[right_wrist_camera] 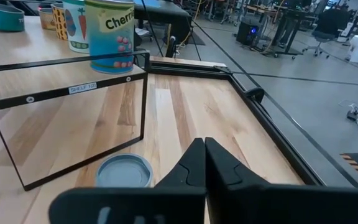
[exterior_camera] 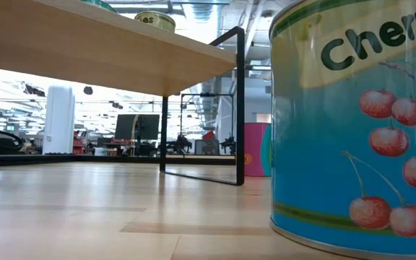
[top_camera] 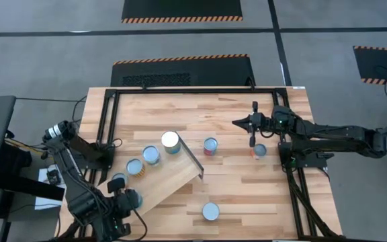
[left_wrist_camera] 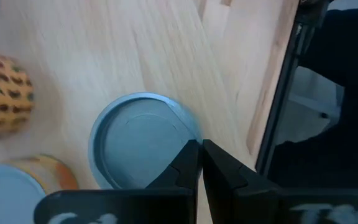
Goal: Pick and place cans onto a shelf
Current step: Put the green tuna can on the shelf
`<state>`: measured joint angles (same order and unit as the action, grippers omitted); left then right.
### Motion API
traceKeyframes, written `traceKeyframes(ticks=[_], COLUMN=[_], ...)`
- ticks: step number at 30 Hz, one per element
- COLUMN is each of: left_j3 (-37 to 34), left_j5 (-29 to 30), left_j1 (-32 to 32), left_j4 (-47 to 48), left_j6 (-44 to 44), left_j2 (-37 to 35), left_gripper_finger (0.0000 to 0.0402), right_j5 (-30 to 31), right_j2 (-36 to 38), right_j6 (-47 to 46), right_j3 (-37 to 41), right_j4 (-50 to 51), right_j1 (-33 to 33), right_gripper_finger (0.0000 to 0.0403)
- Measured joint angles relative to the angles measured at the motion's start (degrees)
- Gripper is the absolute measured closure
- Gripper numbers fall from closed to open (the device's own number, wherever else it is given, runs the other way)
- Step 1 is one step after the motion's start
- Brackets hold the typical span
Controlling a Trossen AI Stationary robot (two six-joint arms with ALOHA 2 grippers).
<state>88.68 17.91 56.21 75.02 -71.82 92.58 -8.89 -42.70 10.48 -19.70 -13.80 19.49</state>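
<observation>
Cans on shelf, both grippers empty
Shelf (top_camera: pixel 170 180) lower centre, holds 5 pale-topped cans (top_camera: pixel 151 155); 3 more on table (top_camera: pixel 180 111). Left gripper (top_camera: pixel 119 228) lower left, right gripper (top_camera: pixel 237 123) upper right: jaws closed, nothing held.

In the low view we get only part of the cherry can (exterior_camera: pixel 360 123): the picture's edge cuts it at twelve and three o'clock, so its label reads as a fragment. The shelf (exterior_camera: pixel 100 54) runs off at nine o'clock, and the cans on it show only in part. From above, the left gripper (top_camera: pixel 123 202) merges with its dark arm, and we cannot make out its fingers. The can under the right gripper (top_camera: pixel 252 132) shows its top, its label unreadable. In the left wrist view, the pineapple can (left_wrist_camera: pixel 2 93) and an orange can (left_wrist_camera: pixel 39 177) are blurred and clipped.
</observation>
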Motion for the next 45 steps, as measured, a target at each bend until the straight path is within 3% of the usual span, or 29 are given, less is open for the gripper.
traceKeyframes(ticks=[23, 45], left_j3=[0.0, 0.0], left_j5=[-2.2, -0.8], left_j1=[0.4, 0.3], left_j4=[4.1, 6.1], left_j6=[-4.3, -4.5], left_j2=[0.0, 0.0], left_gripper_finger=[0.0401, 0.0383], right_j5=[-0.3, -0.3], right_j2=[0.0, 0.0], right_j6=[0.1, 0.1], right_j3=[0.0, 0.0], right_j4=[0.1, 0.0], right_j1=[0.0, 0.0], right_gripper_finger=[0.0393, 0.0393])
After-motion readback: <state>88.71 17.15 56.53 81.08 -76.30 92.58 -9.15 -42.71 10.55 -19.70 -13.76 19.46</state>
